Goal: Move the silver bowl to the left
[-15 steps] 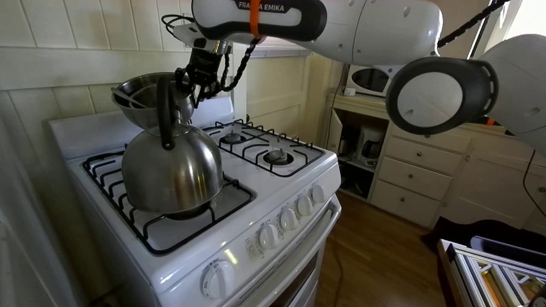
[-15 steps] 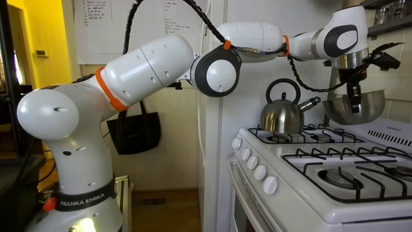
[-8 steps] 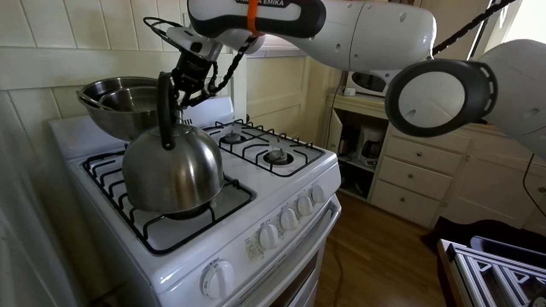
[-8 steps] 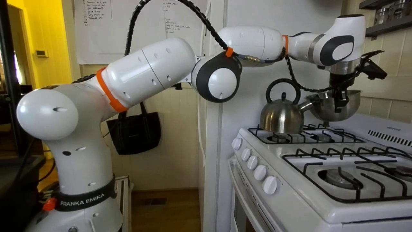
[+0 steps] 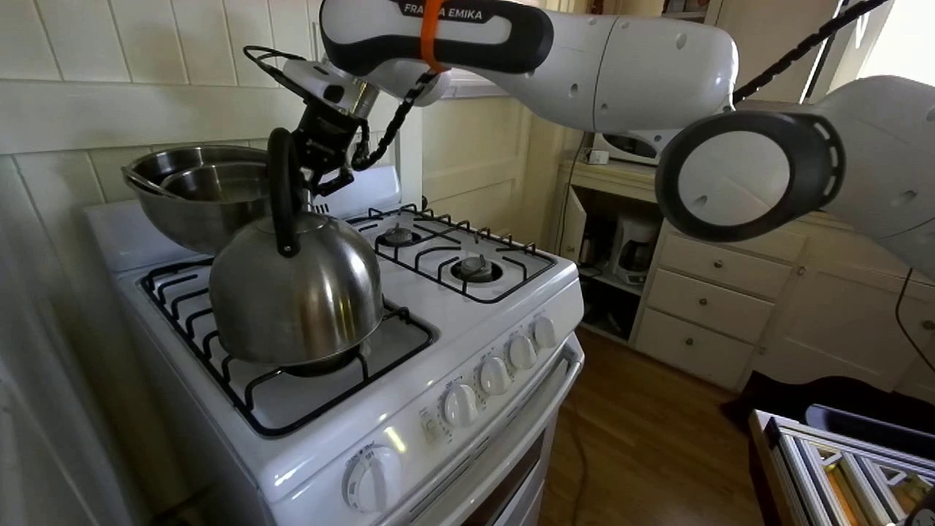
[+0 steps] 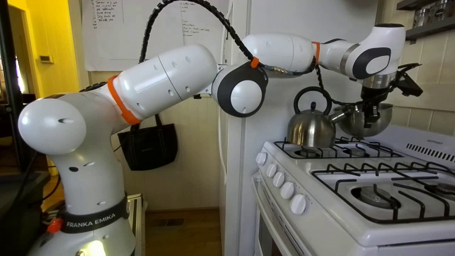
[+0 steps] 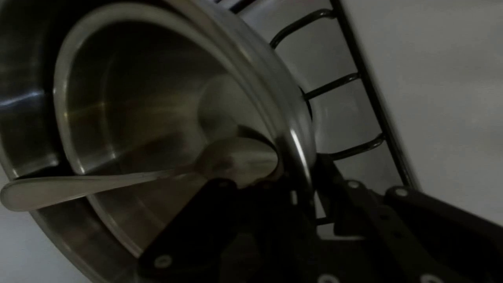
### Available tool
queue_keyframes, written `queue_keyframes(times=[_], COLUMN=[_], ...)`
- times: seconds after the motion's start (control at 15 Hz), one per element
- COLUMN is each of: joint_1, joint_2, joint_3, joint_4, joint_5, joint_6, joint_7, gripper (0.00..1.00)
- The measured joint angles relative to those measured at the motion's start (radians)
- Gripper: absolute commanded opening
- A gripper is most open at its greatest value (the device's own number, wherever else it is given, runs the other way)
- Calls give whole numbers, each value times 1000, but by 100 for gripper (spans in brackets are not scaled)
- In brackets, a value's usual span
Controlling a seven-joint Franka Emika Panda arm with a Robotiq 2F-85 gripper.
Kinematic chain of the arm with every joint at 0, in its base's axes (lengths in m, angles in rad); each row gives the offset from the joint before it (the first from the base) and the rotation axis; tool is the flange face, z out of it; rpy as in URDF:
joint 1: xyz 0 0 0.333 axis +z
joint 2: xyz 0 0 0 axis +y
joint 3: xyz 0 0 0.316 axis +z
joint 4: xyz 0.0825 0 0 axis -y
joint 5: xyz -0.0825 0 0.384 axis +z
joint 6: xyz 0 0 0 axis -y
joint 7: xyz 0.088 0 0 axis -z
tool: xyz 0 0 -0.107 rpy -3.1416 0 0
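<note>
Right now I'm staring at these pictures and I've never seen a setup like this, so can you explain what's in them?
That's a white robot arm. Two views look on from outside it, from different places; the dark close-up is the view from its own wrist. On the white stove sits a metal kettle. The arm's jaws are shut on the rim of the silver bowl, which has a smaller metal bowl inside, plus a spoon whose handle crosses the rim.
</note>
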Motion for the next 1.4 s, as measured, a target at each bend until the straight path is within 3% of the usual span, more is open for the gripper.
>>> queue_keyframes(times=[0.8,0.87,0.93,1.4], joint_1=[18,18,19,24], joint_2=[-1,-1,-1,-25], joint_3=[-48,-48,-48,-48], joint_4=[0,0,1,3], joint_5=[-7,-7,-7,-6], joint_6=[-111,-113,-114,-117], joint_7=[89,96,103,158], gripper=[3,38,39,90])
